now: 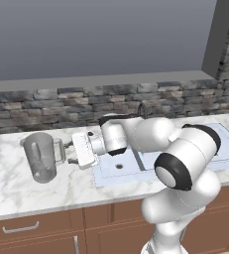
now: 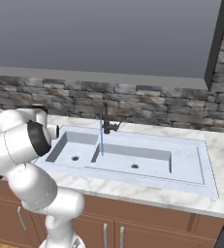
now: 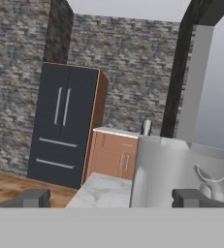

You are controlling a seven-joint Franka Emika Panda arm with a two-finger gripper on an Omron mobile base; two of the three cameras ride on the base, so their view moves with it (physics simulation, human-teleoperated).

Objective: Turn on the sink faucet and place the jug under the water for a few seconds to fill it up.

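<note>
Translucent grey, the jug (image 1: 40,157) stands upright on the marble worktop (image 1: 7,183), left of the sink (image 2: 133,160), its loop handle facing the gripper (image 1: 71,153). The gripper lies level just beside that handle, jaws wide apart and holding nothing. Water already runs from the sink faucet (image 2: 105,116) into the basin.

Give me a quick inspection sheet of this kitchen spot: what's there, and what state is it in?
Surface: pale marble counter.
Job's things: grey jug upright on the counter, left of the sink; dark faucet running, a blue stream falling into the sink.
Clutter: nothing seen.
Grippers: gripper open, level beside the jug's handle, holding nothing.
Cables: nothing seen.
Surroundings: stone wall, wooden cabinets, dark fridge.
</note>
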